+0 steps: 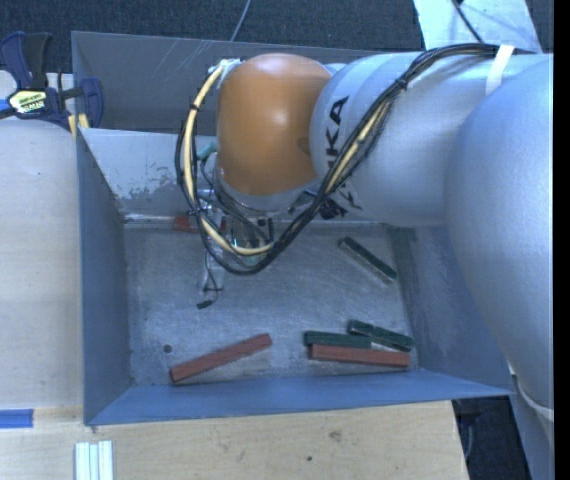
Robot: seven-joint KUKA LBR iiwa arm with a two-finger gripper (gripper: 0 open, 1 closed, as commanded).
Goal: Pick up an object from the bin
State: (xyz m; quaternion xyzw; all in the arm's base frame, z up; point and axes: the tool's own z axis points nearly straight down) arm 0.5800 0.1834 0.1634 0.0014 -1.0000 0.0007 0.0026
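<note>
Hand [227, 238] under the arm's orange cover [270, 118], toward 11 o'clock of the bin [100, 298]; whether spread or pressed together cannot be told. Nearest thing: a small red-brown piece [183, 223] at the hand's 9 o'clock, by the back wall; brown stick [220, 358] at 7 o'clock.

Grey bin [105, 298] holds red-brown bars [221, 358] and dark-green strips [368, 257].
</note>
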